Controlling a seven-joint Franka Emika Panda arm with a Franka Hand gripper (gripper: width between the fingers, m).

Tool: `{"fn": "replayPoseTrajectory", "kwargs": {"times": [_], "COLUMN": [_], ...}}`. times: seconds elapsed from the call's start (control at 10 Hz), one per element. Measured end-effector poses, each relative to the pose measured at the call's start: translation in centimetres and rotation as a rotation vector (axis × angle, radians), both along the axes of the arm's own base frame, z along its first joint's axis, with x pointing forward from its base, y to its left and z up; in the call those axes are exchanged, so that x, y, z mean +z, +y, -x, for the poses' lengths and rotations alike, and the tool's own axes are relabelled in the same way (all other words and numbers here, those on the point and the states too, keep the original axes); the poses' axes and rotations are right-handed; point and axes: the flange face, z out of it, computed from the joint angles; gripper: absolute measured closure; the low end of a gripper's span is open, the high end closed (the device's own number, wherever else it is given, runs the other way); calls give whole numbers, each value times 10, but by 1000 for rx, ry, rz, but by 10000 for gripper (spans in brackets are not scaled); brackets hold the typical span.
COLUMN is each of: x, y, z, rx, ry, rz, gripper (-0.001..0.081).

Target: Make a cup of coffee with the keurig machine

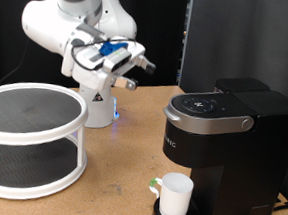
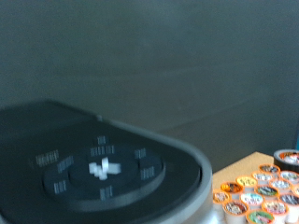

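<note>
- Clearly, the keurig machine (image 1: 221, 144) was a boxy, matte black block with a rounded silver-grey lid rim, standing at the worktop's (image 1: 109, 175) right side in the exterior view, near the front edge.
- On its drip tray stood the cup (image 1: 175, 194), glossy white ceramic and cylindrical, with its handle towards the exterior view's left; whether anything was in it could not be made out.
- A white two-tier round rack (image 1: 29, 139) with dark mesh shelves took up the worktop's left front part.
- The claw (image 1: 137, 73) hung in the air above the worktop, well apart from the machine; it gripped nothing, though how wide its fingers stood I cannot tell.
- The wrist view showed the machine's round top panel (image 2: 103, 173) with pale button marks, and colourful foil-topped pods (image 2: 262, 191) clustered on the wooden surface beyond it.
</note>
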Motion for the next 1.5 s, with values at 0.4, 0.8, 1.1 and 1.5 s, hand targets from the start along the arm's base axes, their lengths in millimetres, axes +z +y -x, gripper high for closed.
{"fn": "replayPoseTrajectory", "kwargs": {"times": [0.4, 0.8, 1.1, 1.5], "x": [21, 41, 56, 62], "y": [-2, 47, 81, 88], "z": [1, -20, -33, -34], "rx": [23, 189, 264, 166], "ry": [9, -40, -68, 28], "rz": [3, 396, 536, 348], "gripper": [-2, -2, -2, -2]}}
